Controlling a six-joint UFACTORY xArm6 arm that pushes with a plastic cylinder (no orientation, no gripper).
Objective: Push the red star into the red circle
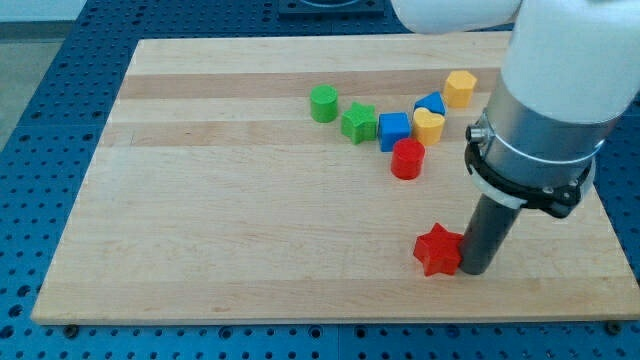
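Down near the view's bottom right, my tip rests on the wooden board, and since the arm ends in a plain dark rod it has no jaws to open or close and grips nothing. Directly to the view's left of my tip, touching or nearly touching the rod, lies the red star. Toward the view's top from my tip and a little to its left, well apart from the star, stands the red circle, a short red cylinder. Farther up from my tip the other blocks cluster: a yellow heart just above the red circle, a blue cube beside it on the left, a blue triangular block behind the heart, and a yellow hexagon nearest the view's top. Farther left of these sit a green star and a green cylinder.
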